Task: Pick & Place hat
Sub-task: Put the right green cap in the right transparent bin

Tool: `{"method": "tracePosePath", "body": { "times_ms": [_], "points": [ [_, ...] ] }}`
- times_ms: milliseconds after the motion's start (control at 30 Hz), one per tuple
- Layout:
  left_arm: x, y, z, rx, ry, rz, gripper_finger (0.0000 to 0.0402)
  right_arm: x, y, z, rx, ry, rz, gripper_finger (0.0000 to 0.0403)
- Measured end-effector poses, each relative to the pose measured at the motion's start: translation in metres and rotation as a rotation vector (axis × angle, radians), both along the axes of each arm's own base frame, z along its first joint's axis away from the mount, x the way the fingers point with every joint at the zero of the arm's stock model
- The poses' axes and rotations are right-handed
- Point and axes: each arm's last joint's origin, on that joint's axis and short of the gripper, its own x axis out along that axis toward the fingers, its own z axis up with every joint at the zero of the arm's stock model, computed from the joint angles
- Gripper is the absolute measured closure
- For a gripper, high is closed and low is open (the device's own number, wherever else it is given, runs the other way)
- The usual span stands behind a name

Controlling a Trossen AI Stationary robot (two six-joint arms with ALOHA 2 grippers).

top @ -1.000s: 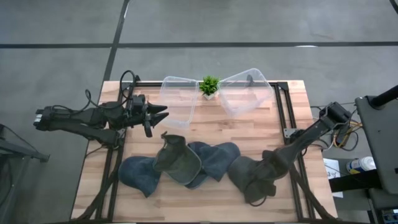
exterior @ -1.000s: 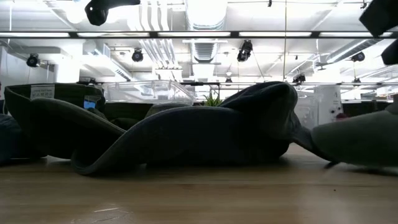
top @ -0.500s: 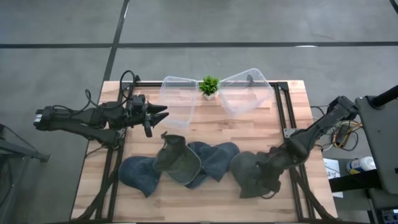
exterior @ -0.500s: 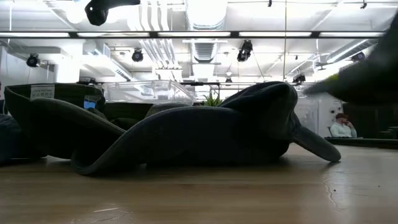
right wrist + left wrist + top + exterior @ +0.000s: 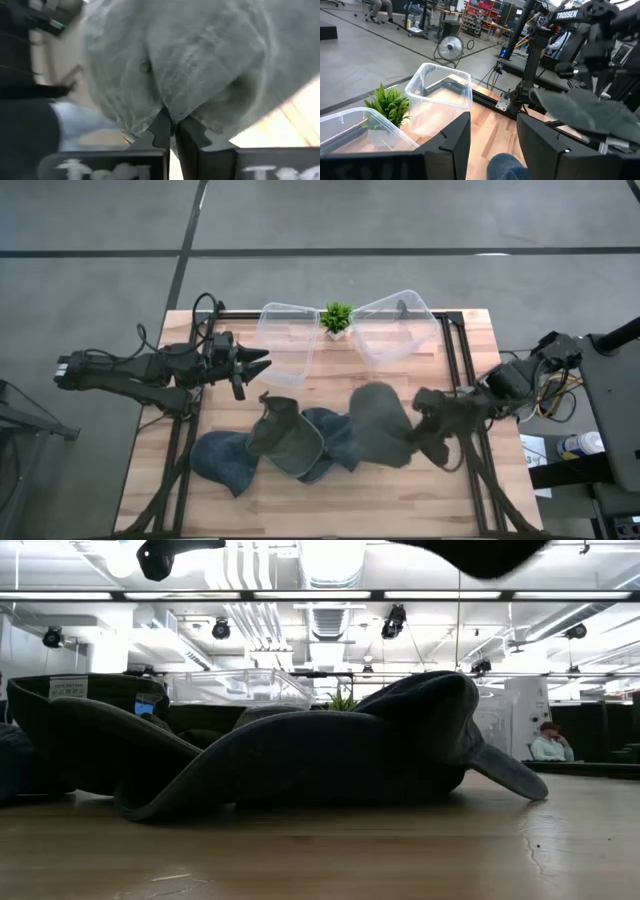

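A grey-green hat (image 5: pixel 378 425) hangs in the air over the table's right half, held by my right gripper (image 5: pixel 424 408), which is shut on it; it fills the right wrist view (image 5: pixel 200 60) and shows as a dark shape at the top of the low view (image 5: pixel 480 554). Three more hats lie by their brims on the table's near half: a blue one (image 5: pixel 224 461), an olive one (image 5: pixel 287 442) and another blue one (image 5: pixel 352 436). My left gripper (image 5: pixel 258 361) waits open above the table's left side (image 5: pixel 492 145). My right gripper pinches a fold of the hat's cloth (image 5: pixel 172 112) between its two fingers (image 5: pixel 161 131), at the hat's right-hand side. The fingers come slanting down from the table's right. The hat is lifted clear of the table and spreads leftward from the fingers.
Two clear plastic bins (image 5: pixel 290 340) (image 5: pixel 396 326) stand at the far edge with a small green plant (image 5: pixel 337 318) between them. A black frame rail (image 5: pixel 452 370) runs along the table's right side. Bare wood (image 5: pixel 400 490) lies at the near right.
My right gripper has risen and moved toward the far edge and a little leftward, staying shut on the grey-green hat. The hat, which lay on the table's near right part, has been lifted clear and now hangs above the table beside the right blue hat.
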Motion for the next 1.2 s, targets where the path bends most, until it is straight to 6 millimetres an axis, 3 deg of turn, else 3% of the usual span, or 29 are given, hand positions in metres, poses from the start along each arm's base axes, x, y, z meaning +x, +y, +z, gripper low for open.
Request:
{"method": "tracePosePath", "body": {
  "times_ms": [233,467,800,933,1200],
  "points": [
    [0.000,0.000,0.000,-0.005,-0.001,0.000,0.0248,0.031,-0.013,0.044,0.121,-0.445,0.146,0.0394],
    [0.000,0.000,0.000,-0.007,-0.002,0.000,0.0248,0.047,-0.028,0.072,0.145,-0.802,0.240,0.0394],
    [0.000,0.000,0.000,-0.009,0.000,0.000,0.0248,0.059,-0.022,0.112,0.337,-1.372,0.598,0.0394],
    [0.000,0.000,0.000,-0.009,0.000,0.001,0.0248,0.069,-0.018,0.112,0.407,-1.467,0.650,0.0394],
    [0.000,0.000,0.000,-0.010,0.001,0.001,0.0248,0.094,-0.010,0.105,0.485,-1.422,0.676,0.0394]
  ]
}}
